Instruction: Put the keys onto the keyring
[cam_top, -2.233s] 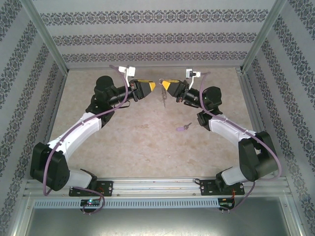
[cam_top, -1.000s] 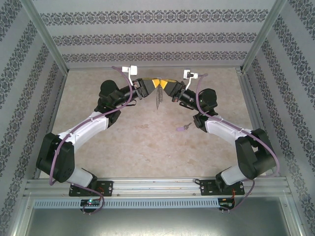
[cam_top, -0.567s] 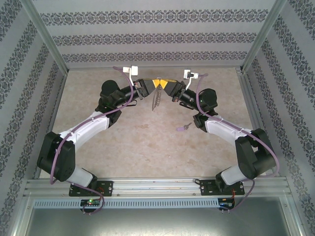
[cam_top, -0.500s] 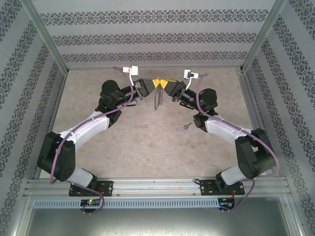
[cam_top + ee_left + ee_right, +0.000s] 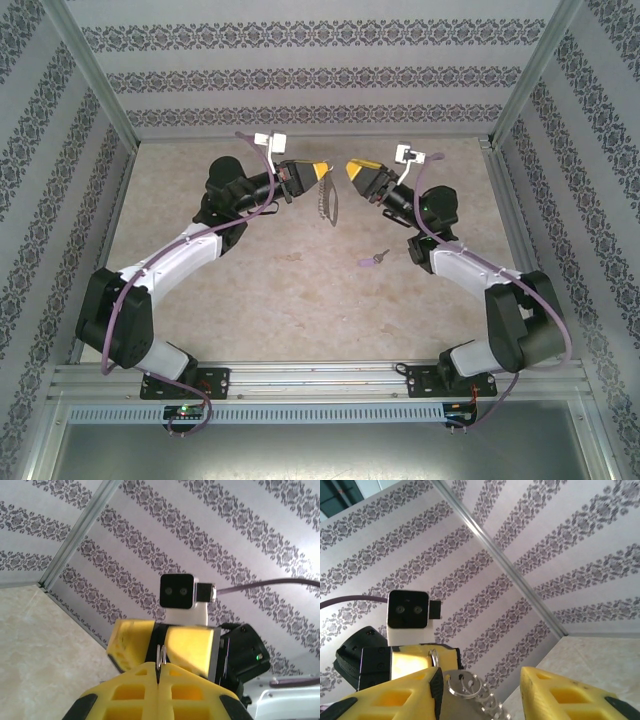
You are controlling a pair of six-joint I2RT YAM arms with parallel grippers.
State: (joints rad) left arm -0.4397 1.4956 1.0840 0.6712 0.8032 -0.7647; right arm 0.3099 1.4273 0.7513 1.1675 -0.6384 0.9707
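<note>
The keyring, a thin metal loop with a short chain, hangs in the air at the back middle. My left gripper is shut on its top edge. In the left wrist view the ring's edge sticks up between the closed yellow fingers. My right gripper stands open just to the right of the keyring, apart from it. Its wrist view shows the chain links between the spread fingers. The key, tiny with a lilac head, lies on the table in front of the right arm.
The table is a beige marbled surface. Patterned walls and metal posts close it in at the back and sides. A metal rail carries both arm bases at the near edge.
The right gripper has opened, let go of the keyring and drawn back to the right. The left gripper has shut on the keyring, which now hangs from it alone.
</note>
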